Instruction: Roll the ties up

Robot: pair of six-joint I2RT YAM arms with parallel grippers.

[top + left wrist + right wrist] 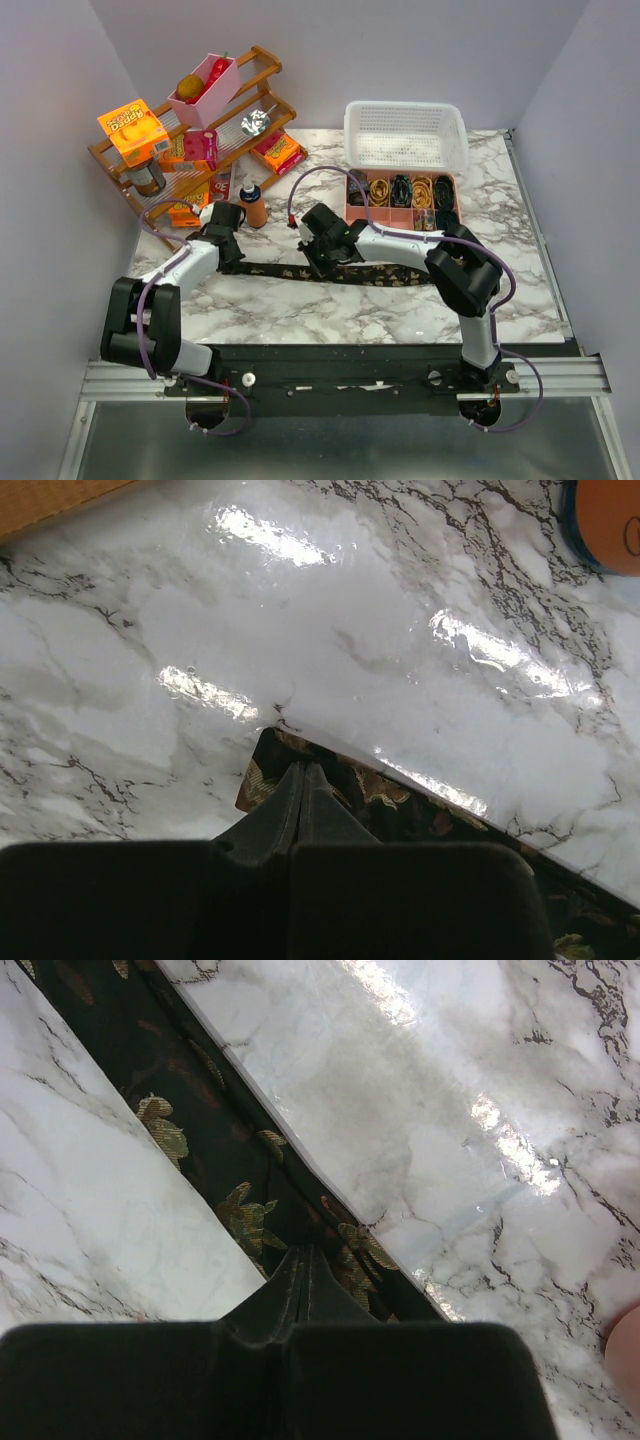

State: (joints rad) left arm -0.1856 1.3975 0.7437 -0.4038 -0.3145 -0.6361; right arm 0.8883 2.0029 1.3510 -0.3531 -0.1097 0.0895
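- Tie [275, 270] lies flat mid-counter [330, 315], running 9 to 3 o'clock.
- Left claw [303, 780] is clenched over its 9 o'clock end; right claw [303, 1265] is clenched mid-strip.
- Risk: fabric slides on the glossy marble, so the roll starts crooked.

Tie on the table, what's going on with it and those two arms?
One tie lies flat and unrolled across the marble table. The left gripper is shut, tips down at the tie's left end. The right gripper, also shut, is down on the tie near its middle. Whether either pinches fabric is unclear. Rolling has not begun. Coiled ties sit in the pink tray behind.
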